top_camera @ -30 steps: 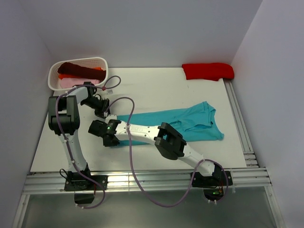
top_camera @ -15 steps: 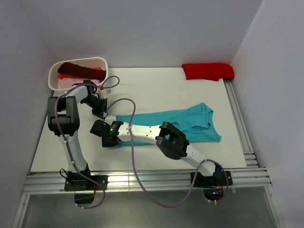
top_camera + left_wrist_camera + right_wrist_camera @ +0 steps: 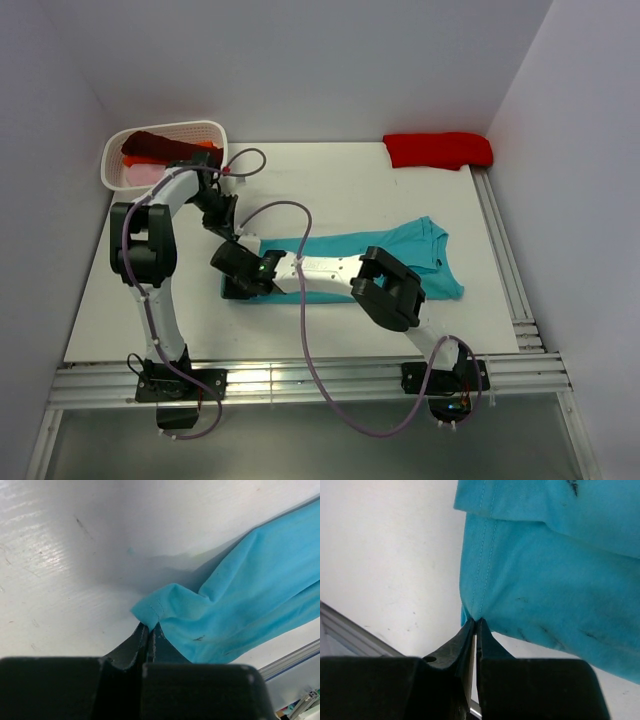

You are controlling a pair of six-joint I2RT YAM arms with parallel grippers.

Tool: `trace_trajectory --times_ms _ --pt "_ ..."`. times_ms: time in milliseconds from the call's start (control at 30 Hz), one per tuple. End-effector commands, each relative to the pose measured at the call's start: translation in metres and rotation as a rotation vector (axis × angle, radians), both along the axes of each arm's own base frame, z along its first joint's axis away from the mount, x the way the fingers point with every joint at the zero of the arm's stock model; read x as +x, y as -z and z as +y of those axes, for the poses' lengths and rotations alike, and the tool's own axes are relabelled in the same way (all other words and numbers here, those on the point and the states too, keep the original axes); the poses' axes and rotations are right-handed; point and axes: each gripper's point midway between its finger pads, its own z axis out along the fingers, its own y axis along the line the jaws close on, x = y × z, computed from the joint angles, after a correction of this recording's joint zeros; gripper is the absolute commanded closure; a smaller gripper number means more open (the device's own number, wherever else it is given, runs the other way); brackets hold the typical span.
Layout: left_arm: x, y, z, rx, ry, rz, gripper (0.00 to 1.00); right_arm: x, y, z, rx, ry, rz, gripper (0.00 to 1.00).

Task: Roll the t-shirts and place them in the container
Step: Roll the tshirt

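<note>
A teal t-shirt (image 3: 400, 262) lies folded into a long band across the middle of the table, neck end at the right. My left gripper (image 3: 232, 232) is shut on the far corner of its hem end, seen in the left wrist view (image 3: 150, 625) with the cloth (image 3: 240, 600) bunched at the tips. My right gripper (image 3: 240, 283) is shut on the near corner of the same end, seen in the right wrist view (image 3: 476, 620) pinching the stitched hem (image 3: 530, 570). A red t-shirt (image 3: 438, 149) lies folded at the far right.
A white basket (image 3: 210, 131) at the far left holds maroon (image 3: 150, 144), orange and pink (image 3: 140, 175) tees. Metal rails (image 3: 500, 250) run along the right and near table edges. Grey walls close in on three sides.
Both grippers have moved a little farther from the bases, carrying the hem end of the teal t-shirt with them.
</note>
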Motion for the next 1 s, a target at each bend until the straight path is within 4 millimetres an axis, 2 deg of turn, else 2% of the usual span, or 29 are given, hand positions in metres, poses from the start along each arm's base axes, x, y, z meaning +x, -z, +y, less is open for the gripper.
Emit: trace_trajectory --times_ms 0,67,133,167,200,267,300,367,400,567,600,767,967 --pt "0.016 -0.026 -0.008 0.016 -0.017 -0.078 1.00 0.005 -0.047 0.013 0.167 0.015 -0.024 0.94" --pt "0.017 -0.027 -0.011 0.024 -0.020 -0.082 1.00 0.007 -0.051 0.008 0.185 0.035 -0.025 0.95" --pt "0.017 -0.028 -0.018 0.024 -0.014 -0.083 1.00 0.010 -0.047 0.001 0.195 0.055 -0.022 0.96" --pt "0.017 -0.029 -0.023 0.025 -0.006 -0.085 1.00 0.012 -0.054 0.001 0.217 0.063 -0.035 0.96" --pt "0.016 -0.029 -0.024 0.025 -0.008 -0.083 1.00 0.011 -0.048 -0.005 0.207 0.078 -0.029 0.96" --pt "0.017 -0.030 -0.030 0.021 -0.002 -0.088 1.00 0.013 -0.053 -0.011 0.218 0.093 -0.035 0.96" --pt "0.017 -0.030 -0.035 0.020 0.001 -0.088 1.00 0.013 -0.048 -0.016 0.215 0.107 -0.031 0.96" --pt "0.016 -0.029 -0.043 0.018 0.012 -0.088 1.00 0.016 -0.055 -0.021 0.232 0.129 -0.047 0.97" --pt "0.016 -0.030 -0.046 0.018 0.014 -0.089 1.00 0.013 -0.047 -0.027 0.219 0.141 -0.038 0.97" --pt "0.016 -0.026 -0.065 0.007 0.039 -0.088 1.00 0.011 -0.045 -0.044 0.227 0.187 -0.037 0.97" --pt "0.016 -0.026 -0.067 0.008 0.041 -0.091 1.00 0.010 -0.039 -0.050 0.220 0.199 -0.029 0.97" --pt "0.013 -0.018 -0.078 0.016 0.070 -0.083 0.99 0.008 -0.029 -0.060 0.206 0.224 -0.011 0.97" --pt "0.012 -0.014 -0.087 0.016 0.091 -0.080 0.88 0.004 -0.013 -0.069 0.197 0.255 0.011 0.97"
